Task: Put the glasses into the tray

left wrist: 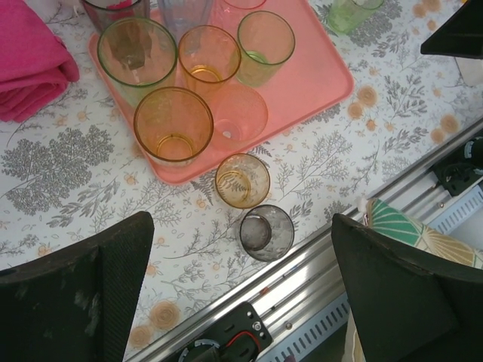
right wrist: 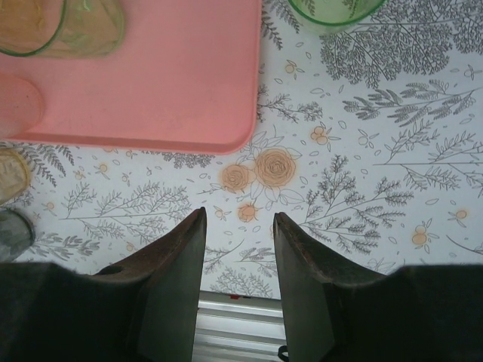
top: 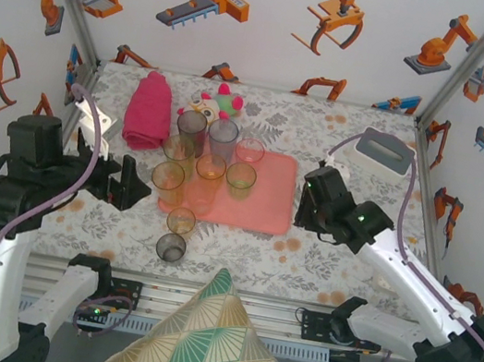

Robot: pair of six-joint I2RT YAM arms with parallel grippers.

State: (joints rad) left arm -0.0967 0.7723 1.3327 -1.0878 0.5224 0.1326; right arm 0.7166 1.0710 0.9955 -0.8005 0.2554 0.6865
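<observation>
The salmon-pink tray (top: 265,209) lies mid-table with several glasses standing on its left half, among them an amber one (left wrist: 173,124), an orange one (left wrist: 209,54), a green one (left wrist: 266,38) and a short pink one (left wrist: 240,113). In front of the tray, on the cloth, stand a short amber glass (left wrist: 242,180) and a grey glass (left wrist: 266,232). Another green glass (right wrist: 332,9) stands on the cloth beyond the tray's right corner. My left gripper (left wrist: 241,220) hangs open, wide, high over the cloth, left of the tray, and holds nothing. My right gripper (right wrist: 238,214) is open and empty over the cloth, right of the tray.
A magenta rolled towel (top: 147,108) and a plush toy (top: 218,102) lie at the back left. A white-rimmed grey box (top: 386,152) sits at the back right. A metal rail (left wrist: 317,279) runs along the table's near edge, with a patterned cushion (top: 213,345) below it.
</observation>
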